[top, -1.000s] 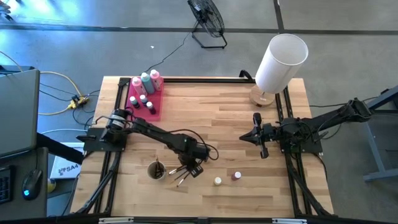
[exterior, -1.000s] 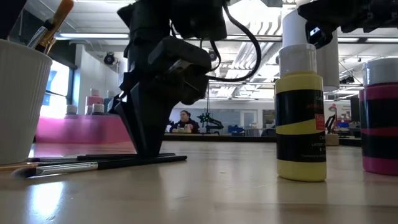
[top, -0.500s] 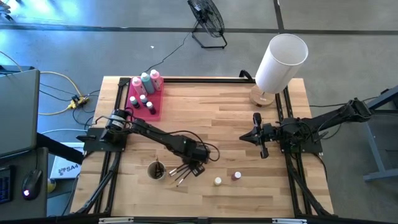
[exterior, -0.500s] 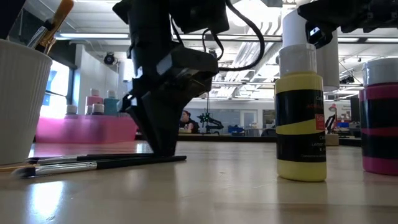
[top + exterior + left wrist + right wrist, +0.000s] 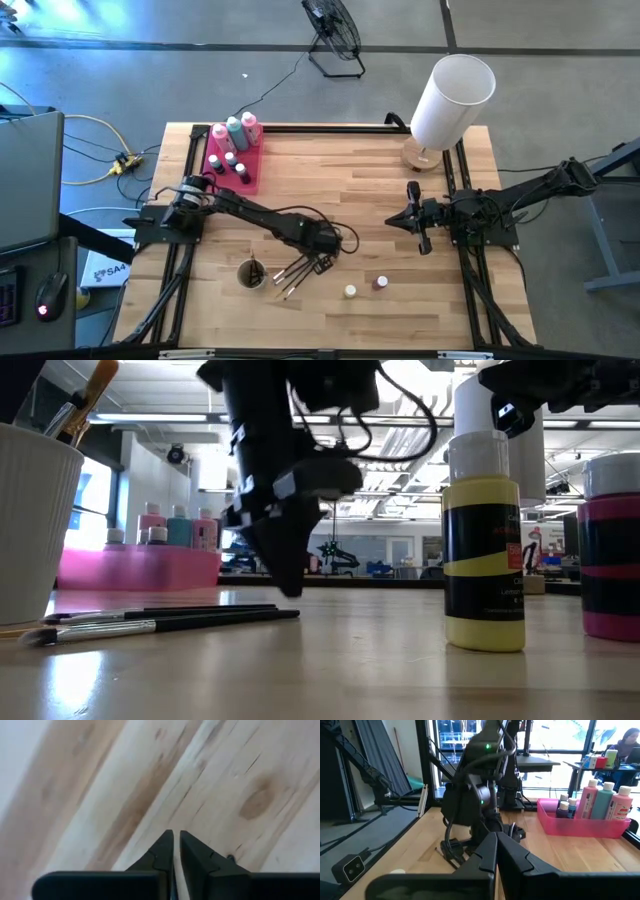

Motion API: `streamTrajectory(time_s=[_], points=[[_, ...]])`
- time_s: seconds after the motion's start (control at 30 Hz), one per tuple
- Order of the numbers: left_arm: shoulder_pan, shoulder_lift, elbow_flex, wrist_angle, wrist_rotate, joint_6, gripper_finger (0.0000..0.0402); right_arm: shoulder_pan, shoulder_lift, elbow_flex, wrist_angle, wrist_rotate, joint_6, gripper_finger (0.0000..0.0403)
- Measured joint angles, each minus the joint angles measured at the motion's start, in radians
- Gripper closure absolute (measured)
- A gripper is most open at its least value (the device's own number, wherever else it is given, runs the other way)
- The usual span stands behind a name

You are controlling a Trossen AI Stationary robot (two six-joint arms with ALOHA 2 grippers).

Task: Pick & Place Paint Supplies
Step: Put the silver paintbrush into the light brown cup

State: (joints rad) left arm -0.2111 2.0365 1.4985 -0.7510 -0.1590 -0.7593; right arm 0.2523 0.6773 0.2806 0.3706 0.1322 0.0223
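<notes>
Three thin dark-handled brushes (image 5: 297,272) lie flat on the wood table (image 5: 400,170), beside a white cup (image 5: 250,273) that holds more brushes. My left gripper (image 5: 322,262) points down just past the handles' ends, a little above the table (image 5: 290,588). Its fingers (image 5: 176,836) are shut, with nothing seen between them. A yellow paint pot (image 5: 350,291) and a magenta one (image 5: 381,283) stand upright near the front edge. Pink and teal squeeze bottles stand in the pink tray (image 5: 232,150) at the far left. My right gripper (image 5: 390,222) waits shut at the right side.
A big white cylinder lampshade (image 5: 452,100) stands at the far right corner. In the low view the yellow pot (image 5: 484,560) and the magenta pot (image 5: 612,550) stand close to the camera. A black frame (image 5: 195,160) runs along the table's edges.
My left gripper has shut its fingers, which stood spread on the table at the brush handles. It has risen off the wood, turned about its wrist and shifted a little toward the table's right. The brushes lie where they were.
</notes>
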Motion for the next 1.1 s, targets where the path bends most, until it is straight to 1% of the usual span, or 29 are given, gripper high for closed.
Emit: streamTrajectory(time_s=[0.13, 0.23, 0.37, 0.43, 0.6, 0.7, 0.93, 1.1], points=[[-0.001, -0.001, 0.092, -0.142, -0.049, 0.007, 0.0384, 0.0, 0.0, 0.0, 0.0, 0.0, 0.0, 0.04], [-0.002, -0.005, 0.136, -0.234, -0.008, -0.003, 0.0384, 0.0, 0.0, 0.0, 0.0, 0.0, 0.005, 0.04], [-0.004, -0.004, 0.137, -0.296, 0.059, -0.01, 0.0374, 0.0, 0.0, 0.0, 0.0, 0.0, 0.006, 0.04], [-0.004, -0.005, 0.122, -0.289, 0.089, -0.026, 0.0362, 0.0, 0.0, 0.0, 0.0, 0.0, 0.006, 0.04], [-0.004, -0.004, 0.084, -0.283, 0.094, -0.041, 0.0313, 0.0, 0.0, 0.0, 0.0, 0.0, 0.007, 0.04], [-0.004, -0.004, 0.075, -0.284, 0.131, -0.064, 0.0292, 0.0, 0.0, 0.0, 0.0, 0.0, 0.007, 0.04], [-0.025, -0.005, 0.076, -0.276, 0.171, -0.118, 0.0284, 0.0, 0.0, 0.0, -0.001, -0.001, 0.007, 0.04], [-0.05, 0.001, 0.076, -0.277, 0.176, -0.142, 0.0284, 0.0, 0.0, 0.0, -0.001, -0.001, 0.008, 0.04]])
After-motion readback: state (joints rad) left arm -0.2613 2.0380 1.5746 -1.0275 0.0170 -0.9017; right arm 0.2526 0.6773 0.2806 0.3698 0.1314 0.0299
